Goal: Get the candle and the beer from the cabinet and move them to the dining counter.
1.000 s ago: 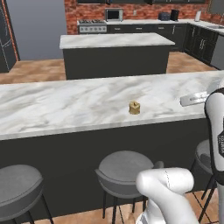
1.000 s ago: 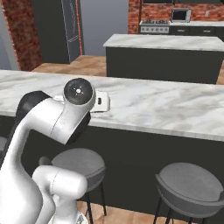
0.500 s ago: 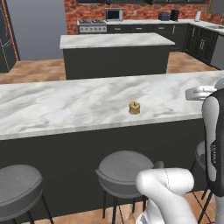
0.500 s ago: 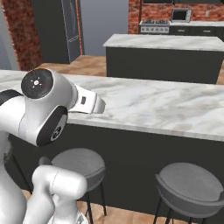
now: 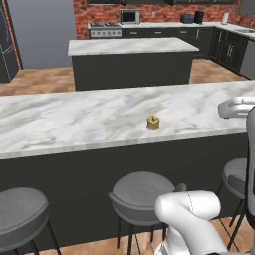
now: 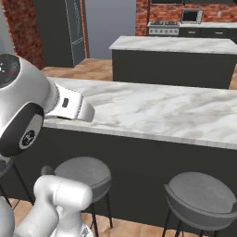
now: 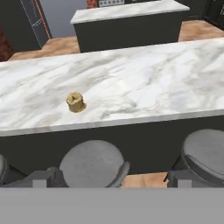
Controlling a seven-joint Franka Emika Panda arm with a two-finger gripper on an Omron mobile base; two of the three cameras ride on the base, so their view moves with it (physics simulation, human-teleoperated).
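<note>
candle [image 5: 153, 122] parked on dining counter [image 5: 74, 119] | pincer [image 7: 112, 177] wide, empty | risk: clipping stools [image 7: 92, 164] swinging away for beer

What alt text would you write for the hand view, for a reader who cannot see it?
A small tan candle stands alone on the long white-grey marble dining counter, seen from above and in front. Round grey stools line the counter's dark base, and the open gripper holds nothing; a shorter marble-topped island stands behind.
</note>
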